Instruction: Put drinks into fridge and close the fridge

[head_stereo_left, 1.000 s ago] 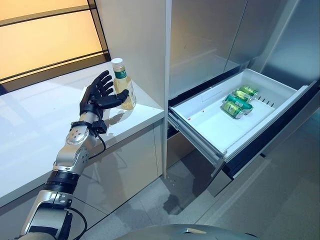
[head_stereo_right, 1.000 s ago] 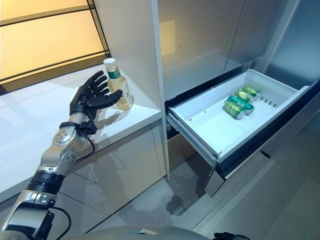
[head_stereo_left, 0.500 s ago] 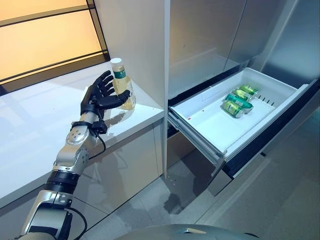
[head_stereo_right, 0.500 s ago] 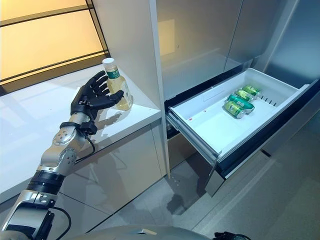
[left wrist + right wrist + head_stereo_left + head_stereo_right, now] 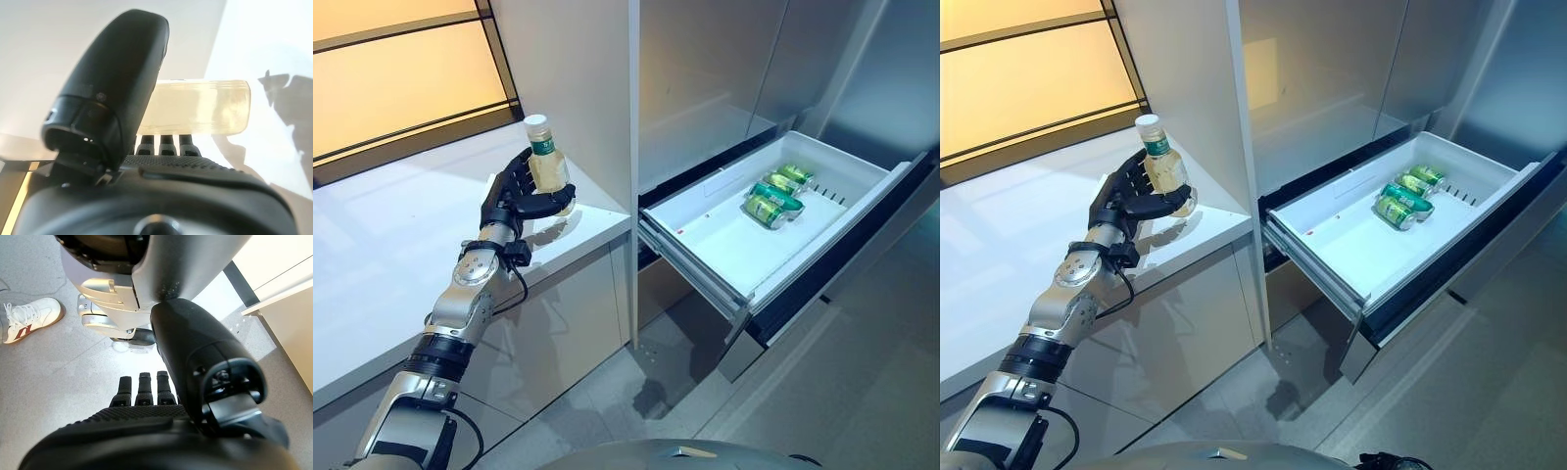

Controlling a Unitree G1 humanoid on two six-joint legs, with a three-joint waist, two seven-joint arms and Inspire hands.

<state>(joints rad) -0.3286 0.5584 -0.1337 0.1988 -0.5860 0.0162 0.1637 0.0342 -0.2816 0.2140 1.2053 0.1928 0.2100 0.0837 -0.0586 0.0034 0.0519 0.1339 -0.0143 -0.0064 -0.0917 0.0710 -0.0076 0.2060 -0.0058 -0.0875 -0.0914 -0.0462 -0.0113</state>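
The pale drink bottle (image 5: 548,168) stood upright on the white counter (image 5: 382,235), our left hand (image 5: 515,199) open round it, ready to grip it and carry it toward the open fridge drawer (image 5: 724,245) beside the counter, where green cans (image 5: 773,199) lay. Right hand (image 5: 146,391) hung relaxed, holding nothing.

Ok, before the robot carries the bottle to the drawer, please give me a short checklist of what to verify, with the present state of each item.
1. Left hand shut on the bottle: not yet, fingers and thumb are still spread round it.
2. Bottle cap on: ok.
3. Bottle clear of the counter: not yet, it still stands on it.
4. Drawer open: ok, pulled far out.
5. Free space in the drawer: ok, the cans lie at the far end, the near part is bare.
6. Right hand out of the way: ok, it shows only over the floor, fingers straight.
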